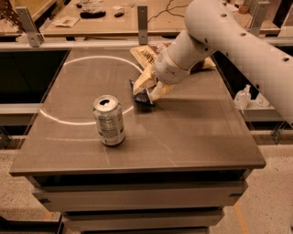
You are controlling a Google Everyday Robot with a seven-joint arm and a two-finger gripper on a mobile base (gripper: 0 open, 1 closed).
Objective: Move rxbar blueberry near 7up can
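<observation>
The 7up can stands upright on the brown table, left of centre, its top opened. The rxbar blueberry, a small dark blue wrapper, sits tilted just right of and behind the can, about a can's width away. My gripper reaches down from the white arm at the upper right and is shut on the bar's upper end, with tan fingers on either side of it. The bar's lower end is at or just above the tabletop.
A brown-and-tan chip bag lies at the table's back edge, partly behind my arm. A white curved line marks the table's left half. A workbench with clutter stands behind, and a small bottle sits off to the right.
</observation>
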